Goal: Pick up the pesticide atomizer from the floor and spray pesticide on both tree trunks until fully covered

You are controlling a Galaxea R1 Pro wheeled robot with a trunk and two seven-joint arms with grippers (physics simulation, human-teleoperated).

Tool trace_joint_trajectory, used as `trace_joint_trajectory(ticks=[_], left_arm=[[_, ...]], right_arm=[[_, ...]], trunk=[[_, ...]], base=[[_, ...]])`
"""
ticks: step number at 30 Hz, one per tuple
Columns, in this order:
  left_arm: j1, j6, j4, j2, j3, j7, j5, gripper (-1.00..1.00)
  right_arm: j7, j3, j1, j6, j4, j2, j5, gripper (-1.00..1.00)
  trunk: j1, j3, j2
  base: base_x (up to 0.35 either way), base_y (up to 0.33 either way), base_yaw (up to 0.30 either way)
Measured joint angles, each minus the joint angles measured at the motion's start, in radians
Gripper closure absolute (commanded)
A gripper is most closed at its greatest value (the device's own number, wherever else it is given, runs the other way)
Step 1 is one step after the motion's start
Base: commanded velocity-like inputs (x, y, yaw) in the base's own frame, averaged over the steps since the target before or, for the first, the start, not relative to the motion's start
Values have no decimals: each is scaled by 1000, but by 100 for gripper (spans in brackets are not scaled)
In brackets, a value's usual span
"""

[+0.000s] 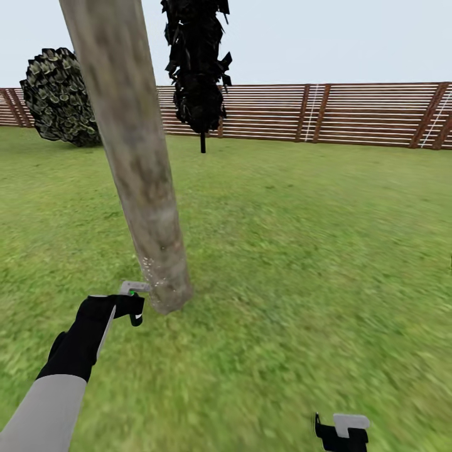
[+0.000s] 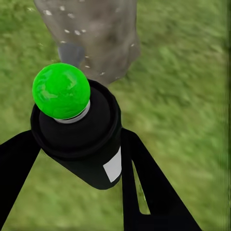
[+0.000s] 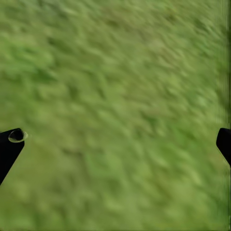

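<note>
My left gripper is shut on the pesticide atomizer, a black canister whose round tip shows bright green. It is held low, right beside the base of a thick, leaning, pale grey-brown tree trunk. Tiny whitish specks of pesticide dot the foot of the trunk. In the left wrist view the atomizer sits between the two black fingers of my left gripper, pointing at the speckled trunk. My right gripper hangs open and empty over the grass; in its wrist view that gripper has its fingertips far apart.
The green lawn stretches to a brown slat fence at the back. A slim dark cypress-like tree stands behind the trunk, a round bush at the far left. Open grass lies to the right.
</note>
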Motion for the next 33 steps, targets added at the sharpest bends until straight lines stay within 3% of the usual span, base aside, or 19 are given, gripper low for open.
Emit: trace_joint_trajectory(ticks=[8, 20, 26, 33], left_arm=[[0, 0, 0, 1, 0, 2, -1, 100], [1, 0, 1, 2, 0, 3, -1, 100], [2, -1, 12, 3, 3, 5, -2, 100], [19, -10, 29, 9, 67, 6, -6, 100]], right_arm=[[0, 0, 0, 0, -1, 0, -2, -100], [0, 1, 0, 0, 0, 0, -1, -100], [0, 1, 0, 0, 0, 0, 0, -100], [0, 1, 0, 0, 0, 1, 0, -100]], trunk=[[0, 0, 0], [0, 0, 0], [0, 0, 0], [0, 0, 0]], base=[[0, -276, 12], [52, -274, 263], [142, -269, 54], [143, -268, 119]])
